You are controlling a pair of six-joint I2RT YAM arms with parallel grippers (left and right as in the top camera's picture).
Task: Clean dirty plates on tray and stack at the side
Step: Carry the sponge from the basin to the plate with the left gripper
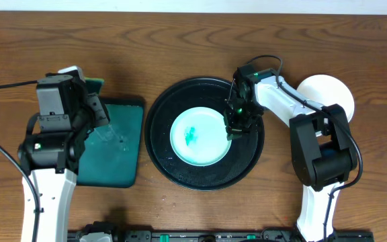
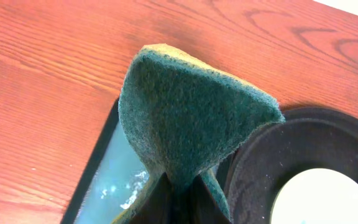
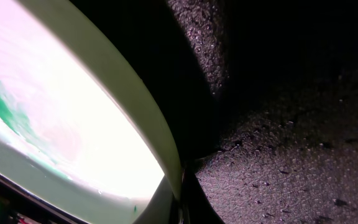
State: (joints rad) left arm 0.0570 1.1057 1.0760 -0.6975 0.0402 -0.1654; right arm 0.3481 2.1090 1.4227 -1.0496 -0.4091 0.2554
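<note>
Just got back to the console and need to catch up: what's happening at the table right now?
The left gripper pinches a green scouring sponge above the teal tray, which looks wet. The right gripper is closed on the right rim of a mint-green plate lying in the black tray. A teal smear is on its face, so it isn't wiped clean yet. A white plate sits on the table at the far right.

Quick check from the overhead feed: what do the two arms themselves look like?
Both look alike: the left arm and right arm have white links, bulky black joint housings and black wrist ends. Thin black cables loop off each, and small green lights glow on the housings.
</note>
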